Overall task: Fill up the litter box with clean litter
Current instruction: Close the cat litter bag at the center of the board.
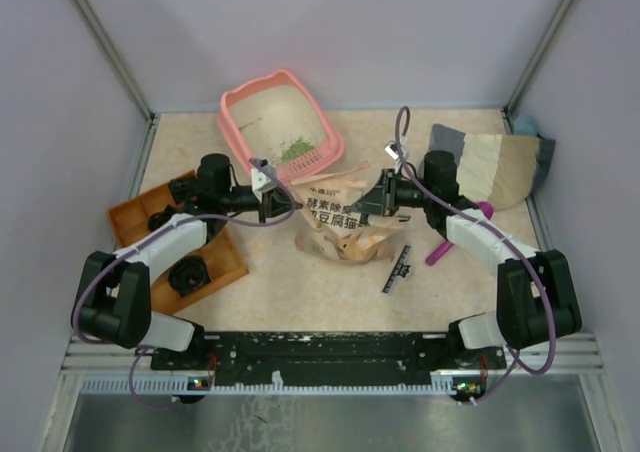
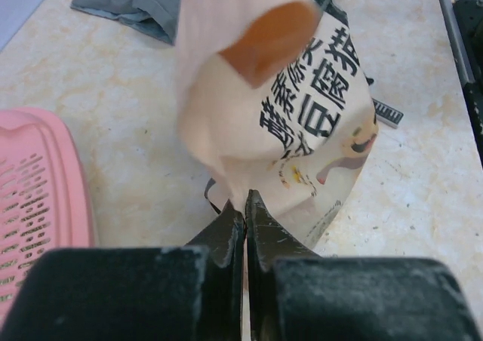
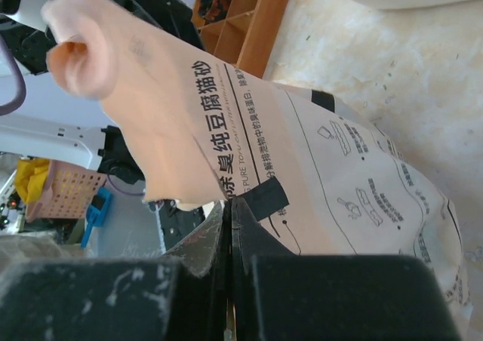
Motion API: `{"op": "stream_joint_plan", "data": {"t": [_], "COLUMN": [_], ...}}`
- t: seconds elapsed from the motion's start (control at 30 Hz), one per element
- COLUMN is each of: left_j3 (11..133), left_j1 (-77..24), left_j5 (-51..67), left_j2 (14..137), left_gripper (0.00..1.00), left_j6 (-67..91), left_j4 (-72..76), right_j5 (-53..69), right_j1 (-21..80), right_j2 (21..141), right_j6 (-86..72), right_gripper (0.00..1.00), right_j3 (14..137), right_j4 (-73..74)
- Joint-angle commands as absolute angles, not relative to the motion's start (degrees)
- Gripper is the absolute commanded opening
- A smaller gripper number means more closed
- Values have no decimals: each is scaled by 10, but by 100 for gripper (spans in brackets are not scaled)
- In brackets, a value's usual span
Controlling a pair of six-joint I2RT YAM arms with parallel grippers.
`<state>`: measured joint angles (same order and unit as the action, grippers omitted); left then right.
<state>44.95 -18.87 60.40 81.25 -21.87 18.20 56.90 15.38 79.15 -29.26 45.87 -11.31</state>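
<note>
The salmon-pink litter box (image 1: 236, 132) stands at the back left of the table, with a small pile of green clean litter (image 1: 295, 151) in its near right corner. A beige printed litter bag (image 1: 340, 224) sits at the centre, held between both arms. My left gripper (image 1: 281, 204) is shut on the bag's left top edge; the left wrist view shows its tips (image 2: 246, 199) pinching the paper of the bag (image 2: 302, 122). My right gripper (image 1: 376, 200) is shut on the right top edge, as the right wrist view (image 3: 229, 204) shows, with the bag (image 3: 339, 167) beyond it.
An orange compartmented tray (image 1: 128, 215) lies under the left arm. A magenta scoop (image 1: 440, 250) lies under the right arm, and a black strip (image 1: 398, 269) in front of the bag. Folded cloths (image 1: 490, 162) lie at the back right. The litter box's edge shows in the left wrist view (image 2: 38, 198).
</note>
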Motion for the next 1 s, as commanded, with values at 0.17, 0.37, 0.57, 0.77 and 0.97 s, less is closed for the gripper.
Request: {"op": "stream_joint_plan", "data": {"t": [0.17, 0.37, 0.57, 0.77, 0.97], "left_j3": [527, 617, 661, 597, 593], "left_j1": [-185, -179, -178, -178, -178], "left_j5": [741, 791, 769, 744, 738], "left_j2": [792, 835, 879, 836, 840], "left_gripper": [0, 0, 0, 0, 0], "left_j6": [-449, -626, -627, -506, -495], "left_j4": [-87, -317, -366, -204, -211], "right_j5": [587, 574, 594, 567, 634], "right_j1": [101, 95, 117, 153, 167], "right_j2": [798, 824, 773, 766, 802], "right_j6": [-286, -277, -249, -223, -286], "right_gripper": [0, 0, 27, 51, 50], "right_j3": [425, 421, 451, 473, 482], "right_j4": [-125, -110, -108, -106, -212]}}
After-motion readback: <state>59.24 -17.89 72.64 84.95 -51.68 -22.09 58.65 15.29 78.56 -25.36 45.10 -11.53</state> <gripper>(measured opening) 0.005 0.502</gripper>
